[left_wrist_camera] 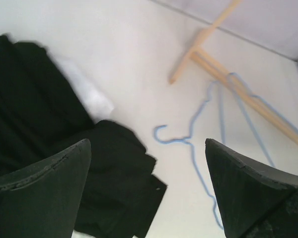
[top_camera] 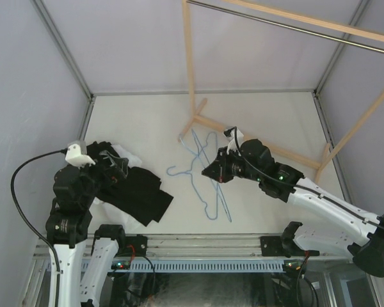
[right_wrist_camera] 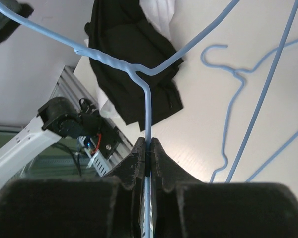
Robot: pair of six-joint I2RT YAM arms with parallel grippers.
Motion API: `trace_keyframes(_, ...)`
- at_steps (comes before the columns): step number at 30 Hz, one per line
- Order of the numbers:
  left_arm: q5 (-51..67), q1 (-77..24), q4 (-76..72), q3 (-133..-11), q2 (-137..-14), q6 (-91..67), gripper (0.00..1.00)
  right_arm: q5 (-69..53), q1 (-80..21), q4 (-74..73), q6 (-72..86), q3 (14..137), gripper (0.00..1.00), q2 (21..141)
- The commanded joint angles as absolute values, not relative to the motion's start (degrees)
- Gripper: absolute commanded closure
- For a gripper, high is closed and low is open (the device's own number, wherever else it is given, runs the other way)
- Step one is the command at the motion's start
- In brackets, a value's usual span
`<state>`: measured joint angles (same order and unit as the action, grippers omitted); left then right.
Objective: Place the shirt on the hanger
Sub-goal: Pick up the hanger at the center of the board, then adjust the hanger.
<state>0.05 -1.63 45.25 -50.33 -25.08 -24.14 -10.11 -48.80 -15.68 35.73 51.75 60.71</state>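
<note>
Mostly hidden, the white shirt (top_camera: 129,155) lies at the near left of the table (top_camera: 141,121). A black garment (top_camera: 143,194) is heaped over it, so only a pale strip shows at the pile's far edge and a little at its near left. The left gripper (left_wrist_camera: 146,153) hangs over that pile with its jaws spread wide and nothing between them.

Right of centre, the right gripper (right_wrist_camera: 148,148) is clamped on a shoulder wire of a blue hanger (right_wrist_camera: 147,109), with the twisted neck of that hanger pointing away from the fingers. Another blue wire hanger lies loose on the table just beside and under it; the wires of the two cross in view.

Behind them a wooden rack (top_camera: 191,64) rises from a foot resting on the far middle of the table, and a metal rod (top_camera: 294,27) runs along its top. A pale strip of bare table separates the black pile from the hangers. Grey walls (top_camera: 25,64) close in the left, far and right sides, and a metal rail (top_camera: 198,242) runs along the near edge.
</note>
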Motion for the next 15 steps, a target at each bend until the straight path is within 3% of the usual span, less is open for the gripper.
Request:
trace_keyframes(1, 14.5, -2.9, 29.3, -49.1, -24.7, -22.6, 0.0, -17.3, -48.6, -13.5, 34.3, 51.4, 1.0, 56.9)
trace_keyframes(7, 4.3, -20.8, 23.9, -53.0, -31.0, -22.0, 0.0, -18.0, -48.8, -15.4, 32.9, 51.3, 1.0, 52.7)
trace_keyframes(15, -3.1, -39.2, 10.2, -55.6, -35.5, -26.0, 0.01, 8.0, -54.9, -18.8, 38.5, 49.3, 1.0, 48.8)
